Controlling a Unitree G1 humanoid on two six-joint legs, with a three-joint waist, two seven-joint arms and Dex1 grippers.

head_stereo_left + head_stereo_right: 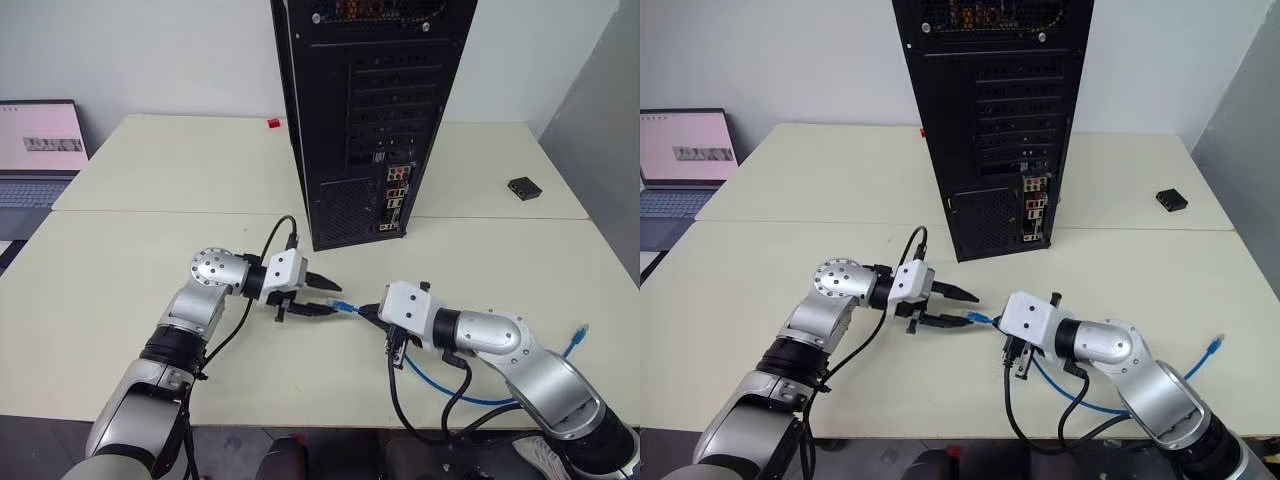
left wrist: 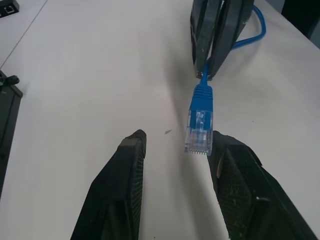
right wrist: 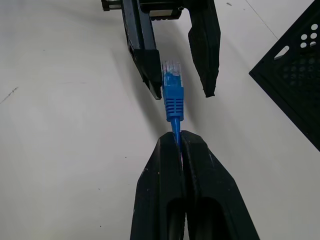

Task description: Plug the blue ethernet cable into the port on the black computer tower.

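Between the parted left gripper (image 2: 172, 150) fingers, the right gripper (image 3: 180, 137) pinches the blue ethernet cable (image 3: 173, 95) behind its ribbed plug.

Blue ethernet cable (image 1: 343, 304) plug raised before upright black computer tower (image 1: 372, 110)

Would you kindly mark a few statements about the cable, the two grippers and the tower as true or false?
1. The right gripper is shut on the blue ethernet cable just behind its plug. True.
2. The left gripper is clamped on the plug. False: its jaws stand open, with the plug between them.
3. The cable is already plugged into the black computer tower. False: the plug is out over the table, apart from the tower.
4. A small black box lies on the table on the robot's right. True.
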